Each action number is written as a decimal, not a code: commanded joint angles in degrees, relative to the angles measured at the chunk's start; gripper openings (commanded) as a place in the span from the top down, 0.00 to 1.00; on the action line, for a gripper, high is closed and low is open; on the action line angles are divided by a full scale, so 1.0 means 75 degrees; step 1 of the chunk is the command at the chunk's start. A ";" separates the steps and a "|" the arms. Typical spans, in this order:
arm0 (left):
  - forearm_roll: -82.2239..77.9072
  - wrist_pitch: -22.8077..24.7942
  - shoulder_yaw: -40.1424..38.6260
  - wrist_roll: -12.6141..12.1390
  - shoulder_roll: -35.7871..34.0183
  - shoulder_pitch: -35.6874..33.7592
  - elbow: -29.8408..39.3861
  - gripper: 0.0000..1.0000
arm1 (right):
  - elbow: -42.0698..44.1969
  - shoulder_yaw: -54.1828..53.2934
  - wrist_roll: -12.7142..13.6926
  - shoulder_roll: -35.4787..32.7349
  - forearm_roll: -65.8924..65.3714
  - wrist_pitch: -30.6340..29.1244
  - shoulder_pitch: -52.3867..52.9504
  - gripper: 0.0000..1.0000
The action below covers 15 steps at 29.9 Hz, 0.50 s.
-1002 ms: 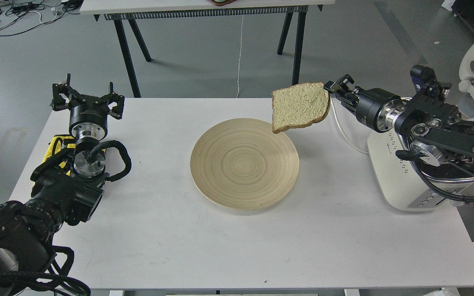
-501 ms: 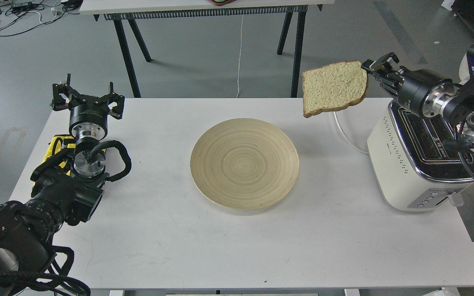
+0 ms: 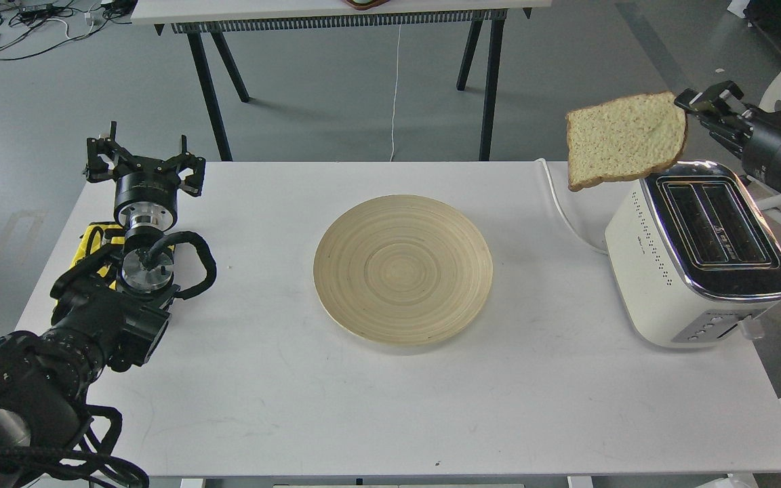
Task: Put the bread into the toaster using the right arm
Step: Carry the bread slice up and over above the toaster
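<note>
since a second ago i've carried the bread (image 3: 624, 139) up off the plate (image 3: 403, 269) side and across to the right; it was hanging over the plate's far rim, and now it's in the air at the toaster's (image 3: 692, 254) far left corner, its lower edge overlapping the chrome top from my view. right arm (image 3: 770, 146) has pulled back toward the right edge, so the toaster top that was covered a second ago is fully in sight, both slots showing.

right jaws (image 3: 692, 108) are pinched on the bread's upper right corner, holding it. the slice faces me nearly flat-on, tilted a little, not yet edge-down. i can't tell from this one view how high it sits above the slots.

that means transport is about done and alignment is next, i reckon: the slice needs turning so its thin edge runs along a slot, then shifting right over it before lowering. grip is only on a corner, so it may swing or sag.

left jaws (image 3: 144, 165) sit spread wide and empty over the counter's (image 3: 390, 407) far left, well apart from everything.
</note>
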State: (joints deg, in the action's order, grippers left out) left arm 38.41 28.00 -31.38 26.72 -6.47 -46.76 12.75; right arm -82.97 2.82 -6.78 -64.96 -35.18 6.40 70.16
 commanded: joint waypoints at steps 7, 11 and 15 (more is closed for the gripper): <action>0.0000 0.0000 0.0000 0.0000 0.0008 0.0000 0.0000 0.00 | -0.0398 0.0011 0.0002 -0.1076 -0.0056 -0.0045 0.0232 1.00; 0.0000 0.0000 0.0000 0.0000 0.0008 0.0000 0.0000 0.00 | -0.0585 0.0000 0.0002 -0.1452 -0.0184 -0.0045 0.0232 1.00; 0.0000 0.0000 0.0000 0.0000 -0.0004 0.0000 0.0000 0.00 | -0.0703 0.0000 0.0013 -0.1815 -0.0419 -0.0057 0.0232 1.00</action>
State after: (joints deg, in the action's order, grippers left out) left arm 38.41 28.00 -31.38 26.72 -6.44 -46.76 12.74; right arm -87.56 2.80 -6.75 -76.68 -37.37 6.05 71.89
